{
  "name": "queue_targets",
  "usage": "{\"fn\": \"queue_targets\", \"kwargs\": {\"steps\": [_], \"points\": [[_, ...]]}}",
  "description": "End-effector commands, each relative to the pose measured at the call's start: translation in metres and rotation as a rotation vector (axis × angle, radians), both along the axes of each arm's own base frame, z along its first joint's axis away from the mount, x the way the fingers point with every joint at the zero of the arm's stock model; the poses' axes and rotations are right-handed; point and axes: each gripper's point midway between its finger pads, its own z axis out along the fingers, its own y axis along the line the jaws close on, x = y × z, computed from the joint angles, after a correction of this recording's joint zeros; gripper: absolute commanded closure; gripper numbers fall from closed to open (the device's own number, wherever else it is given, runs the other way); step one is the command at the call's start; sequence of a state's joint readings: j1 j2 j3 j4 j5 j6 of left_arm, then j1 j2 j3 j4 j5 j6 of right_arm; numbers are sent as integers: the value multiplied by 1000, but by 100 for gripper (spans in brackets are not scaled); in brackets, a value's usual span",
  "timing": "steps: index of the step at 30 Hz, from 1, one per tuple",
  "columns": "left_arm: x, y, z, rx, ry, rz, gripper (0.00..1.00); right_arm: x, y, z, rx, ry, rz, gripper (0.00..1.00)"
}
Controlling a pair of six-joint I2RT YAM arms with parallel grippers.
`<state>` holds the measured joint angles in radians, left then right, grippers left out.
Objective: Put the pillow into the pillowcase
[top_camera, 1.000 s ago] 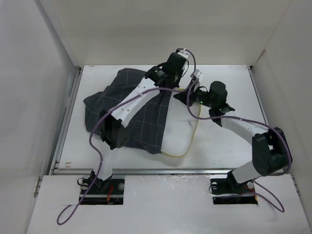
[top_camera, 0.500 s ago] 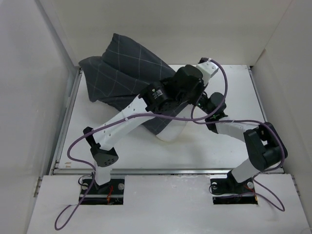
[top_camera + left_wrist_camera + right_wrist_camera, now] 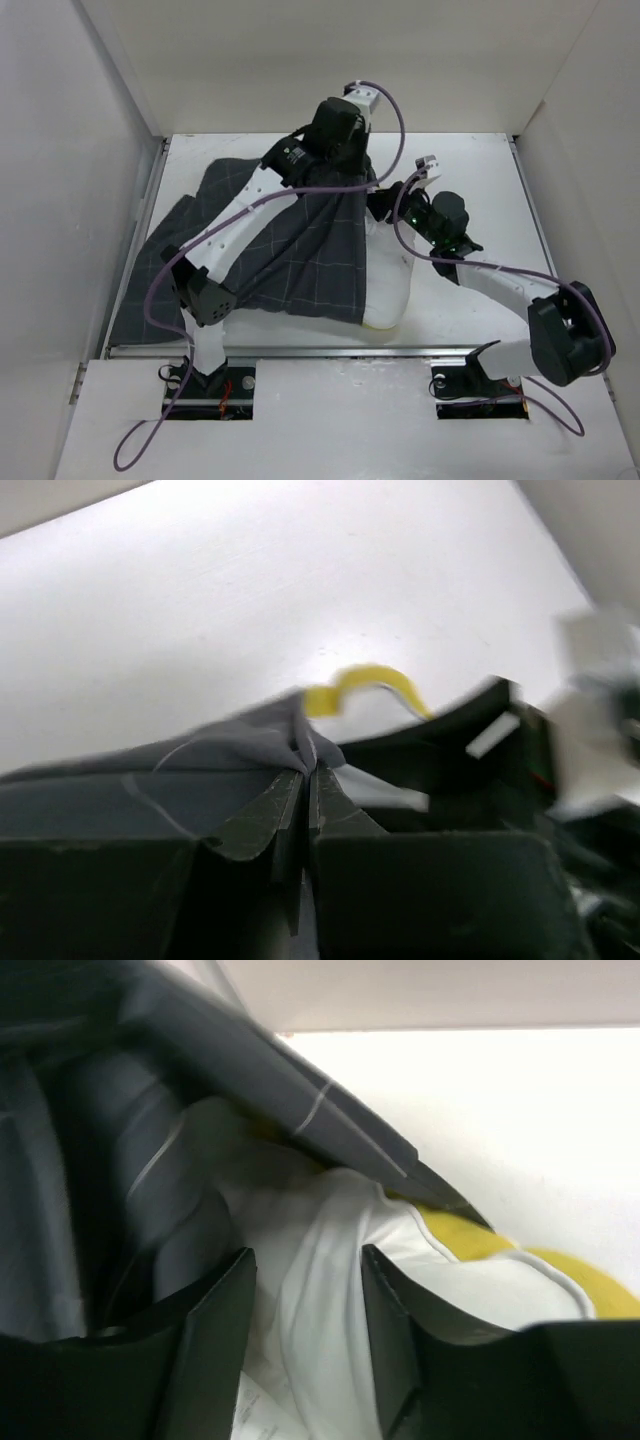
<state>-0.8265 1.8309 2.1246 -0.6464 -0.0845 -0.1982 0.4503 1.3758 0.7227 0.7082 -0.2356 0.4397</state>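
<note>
Left gripper [image 3: 305, 773]: the fingers are closed tight, with almost no gap between them. A gathered fold of the pillowcase [image 3: 310, 260] is pinched at their tips. From the pinch the grey cloth runs back along both fingers and away to their left. Just beyond the tips, slightly to their right, a curl of yellow piping [image 3: 365, 677] stands out of the cloth. Past the piping lies the bare white table [image 3: 470, 170]. To the right of the fingers is a dark, blurred shape, too smeared to identify.

Right gripper [image 3: 307, 1255]: the fingers stand part-way apart. The white cloth of the pillow [image 3: 387, 285] fills the gap from one finger to the other, creased, and the gripper is opening and does not have hold of it. Ahead of the fingers and over to their left, the pillowcase hangs over the pillow with its edge running diagonally across. To the right of the fingers the pillow's yellow edge shows below that dark edge.

Top view: the two grippers are near each other at the far side of the table, left beyond right. From the left fingers the pillowcase spreads back toward the arm bases and out to the left. From the right fingers the pillow's uncovered part extends toward the near edge, beside the pillowcase's right border. The rest of it is hidden under the cloth.
</note>
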Motion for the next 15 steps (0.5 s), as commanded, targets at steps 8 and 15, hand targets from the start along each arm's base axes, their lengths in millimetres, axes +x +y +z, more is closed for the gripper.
{"fn": "queue_targets", "kwargs": {"steps": [8, 15], "points": [[69, 6, -22, -108, 47, 46, 100, -44, -61, -8, -87, 218, -193, 10], [80, 15, -27, -102, 55, 52, 100, -88, -135, -58, -212, 459, -452, 0]]}}
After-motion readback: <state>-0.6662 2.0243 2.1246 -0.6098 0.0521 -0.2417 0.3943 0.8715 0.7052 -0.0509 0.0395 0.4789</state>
